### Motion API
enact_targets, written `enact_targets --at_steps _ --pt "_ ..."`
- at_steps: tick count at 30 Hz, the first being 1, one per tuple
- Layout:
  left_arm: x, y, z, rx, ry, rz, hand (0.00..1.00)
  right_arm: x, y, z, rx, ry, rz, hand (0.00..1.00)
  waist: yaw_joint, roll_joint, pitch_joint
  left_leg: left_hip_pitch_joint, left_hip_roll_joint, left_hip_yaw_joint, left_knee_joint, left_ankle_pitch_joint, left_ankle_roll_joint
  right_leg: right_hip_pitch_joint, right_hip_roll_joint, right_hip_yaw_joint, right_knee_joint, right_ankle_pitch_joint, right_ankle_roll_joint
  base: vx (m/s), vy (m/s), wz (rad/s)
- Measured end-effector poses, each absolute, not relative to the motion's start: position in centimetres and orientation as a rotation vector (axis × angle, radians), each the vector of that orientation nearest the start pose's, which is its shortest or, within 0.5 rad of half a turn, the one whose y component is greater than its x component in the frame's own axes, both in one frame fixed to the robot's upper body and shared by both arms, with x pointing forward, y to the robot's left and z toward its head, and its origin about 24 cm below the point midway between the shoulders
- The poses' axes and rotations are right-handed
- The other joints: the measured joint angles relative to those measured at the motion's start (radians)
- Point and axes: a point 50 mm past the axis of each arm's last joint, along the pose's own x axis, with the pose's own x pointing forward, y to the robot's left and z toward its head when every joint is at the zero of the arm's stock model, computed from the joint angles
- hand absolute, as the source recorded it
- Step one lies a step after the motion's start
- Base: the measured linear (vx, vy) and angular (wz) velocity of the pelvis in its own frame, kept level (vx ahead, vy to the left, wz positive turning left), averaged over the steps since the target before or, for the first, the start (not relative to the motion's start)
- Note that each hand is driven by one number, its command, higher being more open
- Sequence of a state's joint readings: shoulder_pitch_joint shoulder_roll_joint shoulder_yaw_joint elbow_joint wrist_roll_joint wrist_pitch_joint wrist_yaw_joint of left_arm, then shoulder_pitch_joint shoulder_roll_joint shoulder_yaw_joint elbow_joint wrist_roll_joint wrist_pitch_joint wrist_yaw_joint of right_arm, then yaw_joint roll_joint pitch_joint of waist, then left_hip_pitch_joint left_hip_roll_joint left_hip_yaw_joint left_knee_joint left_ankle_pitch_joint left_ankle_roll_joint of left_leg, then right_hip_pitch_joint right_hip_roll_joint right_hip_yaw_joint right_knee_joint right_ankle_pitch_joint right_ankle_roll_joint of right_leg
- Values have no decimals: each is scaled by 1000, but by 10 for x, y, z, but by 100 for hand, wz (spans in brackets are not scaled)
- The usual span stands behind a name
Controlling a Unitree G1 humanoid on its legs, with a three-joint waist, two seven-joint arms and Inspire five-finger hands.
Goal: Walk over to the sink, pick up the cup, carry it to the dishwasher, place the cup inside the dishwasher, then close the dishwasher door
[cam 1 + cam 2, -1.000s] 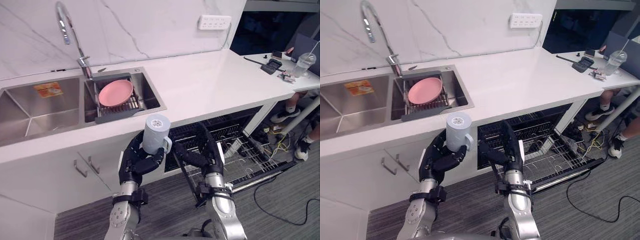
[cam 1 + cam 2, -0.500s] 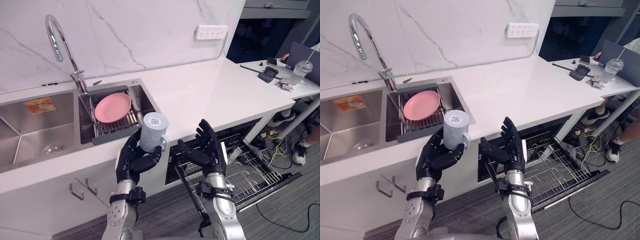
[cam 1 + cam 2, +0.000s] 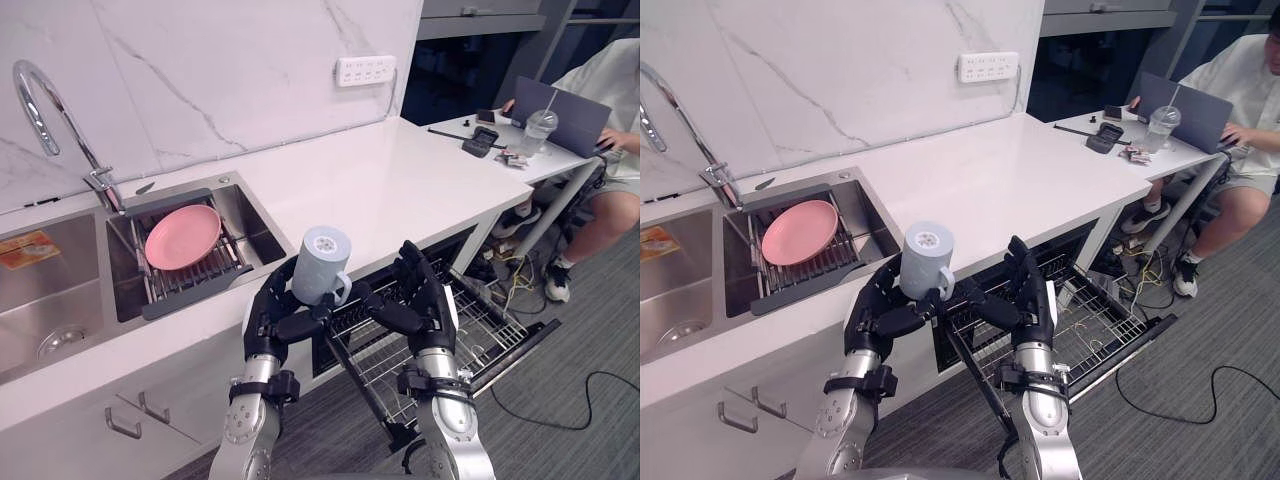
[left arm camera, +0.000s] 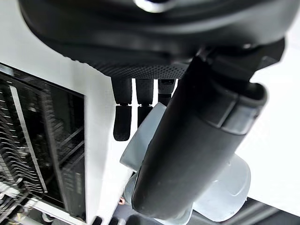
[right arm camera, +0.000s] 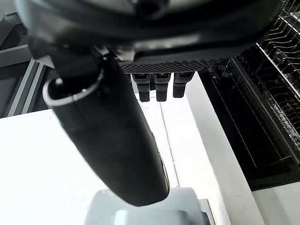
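Note:
A pale blue-grey cup (image 3: pixel 322 264) with a handle is held up in front of the counter edge, its flat end facing me. My left hand (image 3: pixel 273 315) is shut on it from below; in the left wrist view the thumb (image 4: pixel 197 140) lies across the cup (image 4: pixel 229 187). My right hand (image 3: pixel 418 300) hovers just right of the cup, open, holding nothing; its fingers (image 5: pixel 159 86) point at the counter. The dishwasher (image 3: pixel 440 300) stands open under the counter, with its wire rack (image 3: pixel 480 335) pulled out over the lowered door (image 3: pixel 530 342), below and right of both hands.
The sink (image 3: pixel 60 290) lies to the left with a pink plate (image 3: pixel 182 223) on a drain rack and a tall faucet (image 3: pixel 40 100). The white counter (image 3: pixel 400 190) runs right. A seated person (image 3: pixel 610 110) with a laptop (image 3: pixel 560 100) is at the far right.
The camera has swung right: the sink slides to the left, the dishwasher and the seated person come further in. My left hand keeps the cup; my right hand has risen beside it.

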State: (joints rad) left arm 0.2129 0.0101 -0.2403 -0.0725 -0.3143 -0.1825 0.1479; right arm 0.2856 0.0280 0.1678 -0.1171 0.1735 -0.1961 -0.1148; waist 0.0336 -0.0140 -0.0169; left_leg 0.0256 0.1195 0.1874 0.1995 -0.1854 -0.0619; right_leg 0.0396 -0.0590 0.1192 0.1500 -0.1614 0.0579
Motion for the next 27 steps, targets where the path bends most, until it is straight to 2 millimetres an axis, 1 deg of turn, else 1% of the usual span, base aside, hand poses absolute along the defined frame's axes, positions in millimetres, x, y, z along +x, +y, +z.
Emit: enact_targets --at_steps 5,10,16,20,23,27 --pt "214 127 21 -319 19 69 30 196 -127 27 236 -24 -40 90 -20 0 -1 10 -4 20 -23 16 8 -1 -1 29 -33 33 2 -41 21 -14" --pt "217 127 20 -314 21 70 30 195 -122 27 253 -20 17 90 -22 2 -1 10 -5 40 -23 22 11 -4 -2 54 -58 57 11 -55 16 -15" --pt "218 125 9 -284 69 60 30 194 -121 26 247 -20 52 90 -26 4 -1 7 -12 46 -21 25 14 -9 -7 72 -73 69 19 -38 12 -7" --pt "219 121 10 -285 67 43 30 194 -119 26 241 -16 70 90 -28 7 -2 -2 -17 43 -20 27 18 -10 -13 73 -91 80 24 0 0 0" --pt "222 117 7 -278 82 24 30 198 -116 25 228 -15 99 90 -31 14 -5 -6 -20 38 -21 28 20 -10 -15 73 -99 85 25 0 0 0" --pt "221 110 4 -272 97 -11 30 203 -111 29 229 -32 125 90 -33 21 -9 -6 -23 16 -30 34 24 -10 -15 70 -99 86 24 -5 -6 2"
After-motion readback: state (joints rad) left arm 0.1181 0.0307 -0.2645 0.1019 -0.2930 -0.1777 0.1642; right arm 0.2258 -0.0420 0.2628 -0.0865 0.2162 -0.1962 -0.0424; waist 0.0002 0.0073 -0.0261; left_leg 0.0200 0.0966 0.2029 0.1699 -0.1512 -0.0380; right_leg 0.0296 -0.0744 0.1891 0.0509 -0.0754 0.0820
